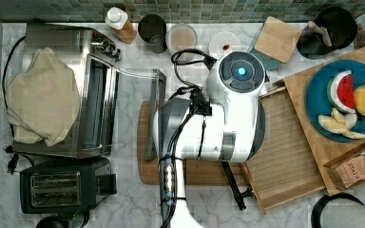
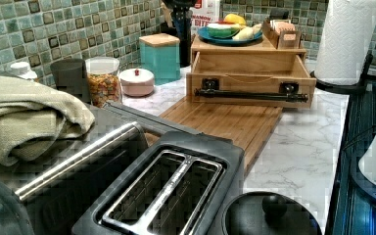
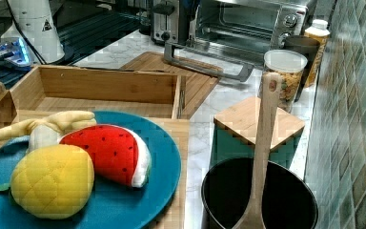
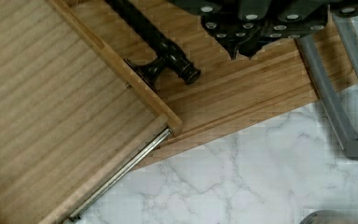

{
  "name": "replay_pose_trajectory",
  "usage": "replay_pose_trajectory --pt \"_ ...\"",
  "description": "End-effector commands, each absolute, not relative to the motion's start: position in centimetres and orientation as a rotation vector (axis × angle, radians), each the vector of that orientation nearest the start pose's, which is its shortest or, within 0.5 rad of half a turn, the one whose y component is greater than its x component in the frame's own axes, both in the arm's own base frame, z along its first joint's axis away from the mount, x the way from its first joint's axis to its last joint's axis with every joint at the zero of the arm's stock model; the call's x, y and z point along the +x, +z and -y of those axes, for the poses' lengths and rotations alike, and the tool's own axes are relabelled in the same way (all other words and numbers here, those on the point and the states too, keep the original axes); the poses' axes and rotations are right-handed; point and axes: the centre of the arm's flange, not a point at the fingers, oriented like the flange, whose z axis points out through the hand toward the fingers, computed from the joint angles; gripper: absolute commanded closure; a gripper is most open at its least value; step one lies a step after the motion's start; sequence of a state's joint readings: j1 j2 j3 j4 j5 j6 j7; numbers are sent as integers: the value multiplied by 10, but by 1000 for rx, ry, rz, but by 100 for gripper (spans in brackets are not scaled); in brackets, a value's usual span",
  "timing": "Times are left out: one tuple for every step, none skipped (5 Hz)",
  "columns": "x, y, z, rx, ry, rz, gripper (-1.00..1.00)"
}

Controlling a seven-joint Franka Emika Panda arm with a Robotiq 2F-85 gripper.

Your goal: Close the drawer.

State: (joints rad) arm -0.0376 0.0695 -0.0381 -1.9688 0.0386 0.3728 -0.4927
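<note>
The gripper (image 4: 249,35), fingers seemingly together, hangs just outside the open drawer's (image 4: 51,107) black handle (image 4: 161,44), over the cutting board (image 4: 242,93).

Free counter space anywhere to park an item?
Bare marble between the cutting board and the paper towel stand, in front of the open drawer. The drawer's floor is also empty. Crowded along the backsplash: jars, canister, toaster oven.
</note>
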Motion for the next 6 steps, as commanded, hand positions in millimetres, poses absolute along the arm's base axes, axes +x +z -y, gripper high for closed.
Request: replay_pose_trajectory --pt "534 385 7 -3072 166 -302 100" --pt "524 370 2 -3103 151 -186 100" --pt "510 361 -1 -3097 150 -84 100" --pt "498 351 -7 -3114 166 15 100" --pt "491 334 -2 -3102 179 121 100" --pt "480 327 9 -3101 190 210 100"
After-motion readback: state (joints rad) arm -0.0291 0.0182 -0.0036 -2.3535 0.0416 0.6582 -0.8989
